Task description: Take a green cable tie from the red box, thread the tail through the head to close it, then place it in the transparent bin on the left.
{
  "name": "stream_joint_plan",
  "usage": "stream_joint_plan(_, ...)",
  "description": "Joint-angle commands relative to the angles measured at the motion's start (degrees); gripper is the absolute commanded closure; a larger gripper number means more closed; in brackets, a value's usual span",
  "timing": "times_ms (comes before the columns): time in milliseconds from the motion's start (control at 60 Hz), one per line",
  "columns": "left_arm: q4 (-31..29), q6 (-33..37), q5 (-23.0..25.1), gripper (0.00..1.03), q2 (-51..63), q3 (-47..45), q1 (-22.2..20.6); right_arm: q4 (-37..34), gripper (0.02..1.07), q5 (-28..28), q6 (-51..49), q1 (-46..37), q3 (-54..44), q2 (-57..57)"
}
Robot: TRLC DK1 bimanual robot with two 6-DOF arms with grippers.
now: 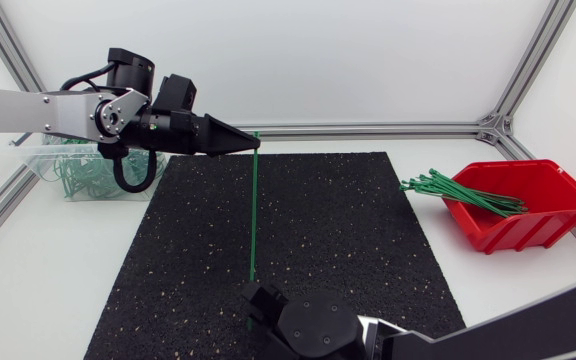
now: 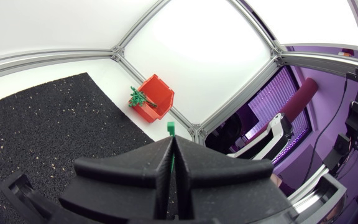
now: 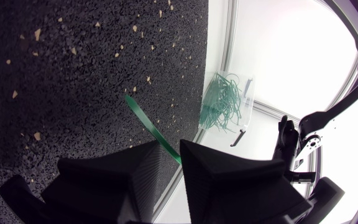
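A green cable tie [image 1: 253,200] runs straight down the head view over the black mat. My left gripper [image 1: 253,143] is shut on its head end, and in the left wrist view the green head [image 2: 170,129] pokes out past that gripper's pressed-together fingertips [image 2: 171,142]. My right gripper [image 1: 253,295] sits at the tie's tail end near the mat's front edge. In the right wrist view the tail [image 3: 148,121] passes into the narrow gap of my right gripper [image 3: 179,149], whose fingers stand slightly apart.
The red box [image 1: 528,210] at the right holds several more green ties [image 1: 458,190] hanging over its rim. The transparent bin [image 1: 68,165] at the back left holds closed ties. Both stand off the black mat [image 1: 348,230]. Aluminium rails frame the table.
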Motion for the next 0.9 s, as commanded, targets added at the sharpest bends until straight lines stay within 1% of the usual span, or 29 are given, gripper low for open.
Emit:
stream_joint_plan(0, -0.34, 1.05, 0.99, 1.0, 1.82, 1.65, 0.37, 0.46, 0.82, 0.34, -1.47, 0.11, -1.59, -1.06)
stream_joint_plan(133, -0.34, 1.05, 0.99, 1.0, 1.82, 1.74, 0.45, 0.46, 0.88, 0.34, -1.29, 0.28, -2.29, -1.59)
stream_joint_plan(783, -0.34, 1.14, 0.9, 1.0, 1.74, 2.01, 0.89, 0.28, 0.89, 1.22, -0.06, 2.48, -5.37, -5.11)
stream_joint_plan(800, -0.34, 1.23, 0.9, 1.0, 1.74, 1.92, 0.89, 0.19, 0.9, 1.22, 0.12, 2.57, -5.37, -5.37)
stream_joint_plan(833, -0.34, 1.67, 0.9, 1.0, 1.56, 1.57, 0.89, -0.25, 1.0, 1.22, 0.55, 2.57, -5.28, -6.16)
stream_joint_plan(850, -0.34, 1.93, 0.99, 1.0, 1.38, 1.39, 0.89, -0.33, 1.02, 1.22, 0.91, 2.57, -5.28, -6.51)
stream_joint_plan(883, -0.34, 2.55, 0.99, 1.0, 0.86, 0.77, 0.81, -1.48, 1.01, 1.22, 2.22, 2.57, -5.11, -7.66)
